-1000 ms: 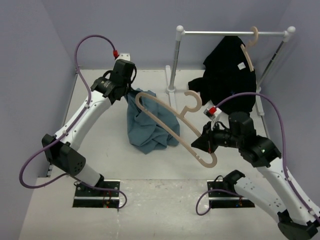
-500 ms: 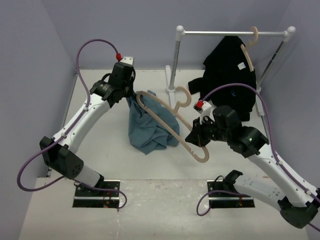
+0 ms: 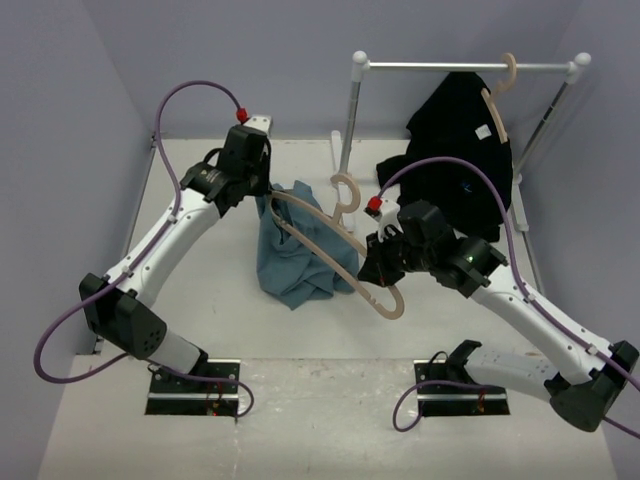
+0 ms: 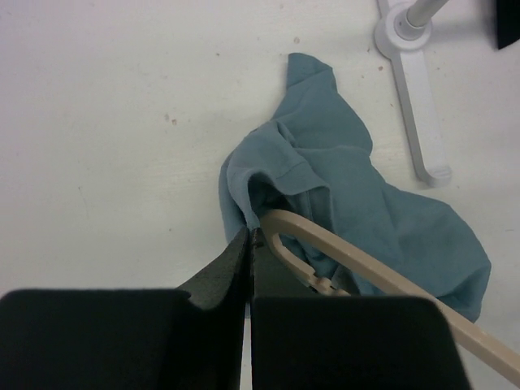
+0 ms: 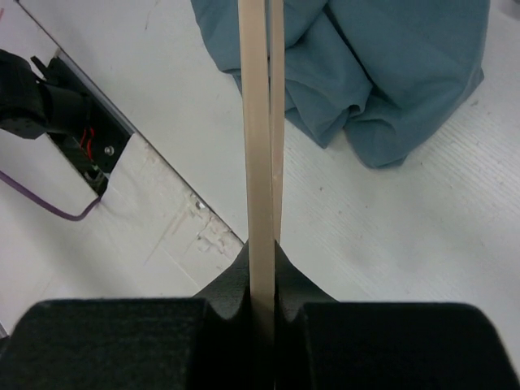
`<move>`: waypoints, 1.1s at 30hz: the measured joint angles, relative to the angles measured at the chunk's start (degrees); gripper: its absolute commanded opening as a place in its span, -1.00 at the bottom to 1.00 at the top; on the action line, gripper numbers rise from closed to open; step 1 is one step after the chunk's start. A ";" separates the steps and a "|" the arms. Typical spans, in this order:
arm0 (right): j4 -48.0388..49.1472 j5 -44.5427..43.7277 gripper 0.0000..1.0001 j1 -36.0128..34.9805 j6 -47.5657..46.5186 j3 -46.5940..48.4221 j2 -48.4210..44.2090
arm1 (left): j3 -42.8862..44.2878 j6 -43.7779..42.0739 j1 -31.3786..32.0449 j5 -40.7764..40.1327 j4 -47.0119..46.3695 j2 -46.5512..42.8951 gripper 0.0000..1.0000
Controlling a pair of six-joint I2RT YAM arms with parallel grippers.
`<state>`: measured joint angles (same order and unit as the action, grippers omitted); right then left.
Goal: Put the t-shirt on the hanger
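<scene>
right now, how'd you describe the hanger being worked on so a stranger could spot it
Start at the white rack at back right, then come forward to the middle of the table. The hanger there is pale wood, clamped in the right gripper's jaws, far end against the blue t-shirt. Its twin hangs on the rack with a black garment.

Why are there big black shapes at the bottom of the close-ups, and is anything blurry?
Left wrist view: the black shapes are the left gripper itself, close to the lens; the slate-blue cotton t-shirt is sharp. Right wrist view: same for the right gripper, clamping the pale beige wooden hanger; the white table looks bright. Top external view: even light, faint shadows.
</scene>
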<state>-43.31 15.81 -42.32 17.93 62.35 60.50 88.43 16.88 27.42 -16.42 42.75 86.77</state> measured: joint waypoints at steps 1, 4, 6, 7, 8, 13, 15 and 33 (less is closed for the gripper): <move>0.36 -0.22 -1.00 -0.04 0.14 0.00 0.17 | -0.09 0.00 0.01 0.58 -0.03 -0.18 -1.00; 0.67 -3.72 -1.00 -0.17 1.12 1.34 1.29 | -1.21 0.02 0.00 3.09 -0.86 -1.71 -1.00; 0.80 -6.94 -1.00 -0.36 1.92 3.90 2.99 | -2.35 0.04 0.01 4.49 -1.44 -3.69 -1.00; 0.56 -8.32 -1.00 -0.47 2.19 5.62 4.14 | -2.79 0.03 0.01 5.17 -1.63 -4.76 -1.00; -0.20 -9.09 -1.00 -0.68 2.24 8.34 5.87 | -2.95 0.02 0.00 5.74 -1.71 -5.67 -1.00; 0.25 -7.39 -1.00 -4.47 1.90 22.23 16.21 | 2.14 -0.93 -0.04 6.42 -0.49 -8.36 -1.00; 2.16 -4.98 -1.00 -5.74 1.91 23.34 18.01 | 9.10 -1.92 -0.08 5.17 1.42 -6.92 -1.00; 5.07 7.79 -1.00 -5.91 -1.64 5.63 -0.19 | 11.59 -7.57 -0.79 10.24 7.25 -5.05 -1.00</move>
<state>-38.24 23.59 -48.23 16.28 67.98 60.31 100.01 9.32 26.63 -6.18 50.00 81.72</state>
